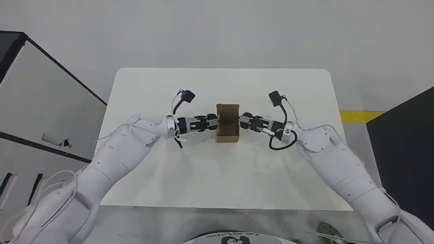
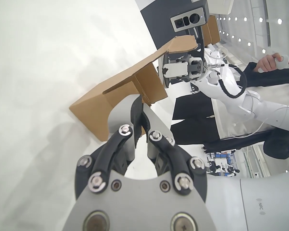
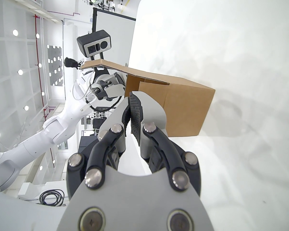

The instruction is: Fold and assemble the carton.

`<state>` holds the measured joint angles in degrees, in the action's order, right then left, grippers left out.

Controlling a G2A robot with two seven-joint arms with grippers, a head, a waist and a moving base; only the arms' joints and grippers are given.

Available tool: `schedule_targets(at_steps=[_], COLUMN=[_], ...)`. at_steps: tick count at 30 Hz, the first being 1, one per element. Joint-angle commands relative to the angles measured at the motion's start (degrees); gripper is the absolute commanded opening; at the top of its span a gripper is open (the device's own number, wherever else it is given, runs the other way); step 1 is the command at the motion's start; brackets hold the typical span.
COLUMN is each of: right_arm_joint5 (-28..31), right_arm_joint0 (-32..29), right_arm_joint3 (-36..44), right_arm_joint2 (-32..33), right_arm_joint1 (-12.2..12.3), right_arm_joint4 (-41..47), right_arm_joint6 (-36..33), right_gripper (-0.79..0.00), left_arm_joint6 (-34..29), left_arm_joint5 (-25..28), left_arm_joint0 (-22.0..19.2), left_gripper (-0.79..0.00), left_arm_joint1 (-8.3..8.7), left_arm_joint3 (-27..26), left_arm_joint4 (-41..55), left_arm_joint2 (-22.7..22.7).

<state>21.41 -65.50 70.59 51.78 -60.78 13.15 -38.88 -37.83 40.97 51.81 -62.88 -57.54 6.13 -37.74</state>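
The brown carton (image 1: 228, 130) sits on its base in the middle of the white table (image 1: 285, 169), top open. One long lid flap (image 2: 182, 45) sticks out loose above the box. A short side flap (image 2: 150, 85) at each end is turned partly in.

The left gripper (image 1: 212, 121) is at one end and the right gripper (image 1: 243, 122) at the other, level with each other. Both have their fingers pressed together with nothing pinched between them. In the left wrist view the tips appear to meet the side flap's edge, though contact is hard to confirm.

- **Sliding or twisting:** Nothing holds the box down, so an uneven push from either side would likely slide or twist it on the smooth tabletop.
- **Slipping or buckling:** Narrow closed tips could slip off a flap edge or buckle the cardboard.
- **Flaps out of order:** The side flaps may spring back before the lid flap comes down, or the loose lid may fall first and block them.
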Motion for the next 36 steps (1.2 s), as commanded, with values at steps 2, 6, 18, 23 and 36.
schedule_targets(at_steps=[2, 6, 18, 23, 36], right_arm_joint5=[-0.06, -0.59, -2.21, -2.66, -2.88], right_arm_joint0=[0.47, 1.16, 2.1, 1.93, 1.41], right_arm_joint3=[-0.62, -1.28, -1.81, -1.4, -1.11], right_arm_joint2=[-0.52, -1.31, -2.51, -2.38, -1.75], right_arm_joint1=[-0.41, -0.94, -2.05, -2.25, -2.75], right_arm_joint4=[-0.11, -0.95, -4.4, -5.64, -6.4], right_arm_joint6=[0.05, 0.08, 1.33, 1.79, 1.69], right_gripper=[-0.785, -0.785, -0.785, -0.785, -0.785], left_arm_joint6=[-0.22, -0.16, 0.4, 0.44, -2.45], left_arm_joint5=[0.09, 0.2, 0.44, 0.86, 0.84], left_arm_joint0=[-0.28, -0.57, -0.24, 0.12, 1.99], left_gripper=[-0.785, -0.785, -0.785, -0.785, -0.785], left_arm_joint1=[-0.48, -1.01, -1.91, -1.75, -1.44], left_arm_joint3=[0.64, 1.26, 1.77, 1.7, -1.55], left_arm_joint4=[-0.13, -1.05, -3.02, -3.34, -2.29], left_arm_joint2=[0.27, 0.44, -0.01, -1.17, -2.91])
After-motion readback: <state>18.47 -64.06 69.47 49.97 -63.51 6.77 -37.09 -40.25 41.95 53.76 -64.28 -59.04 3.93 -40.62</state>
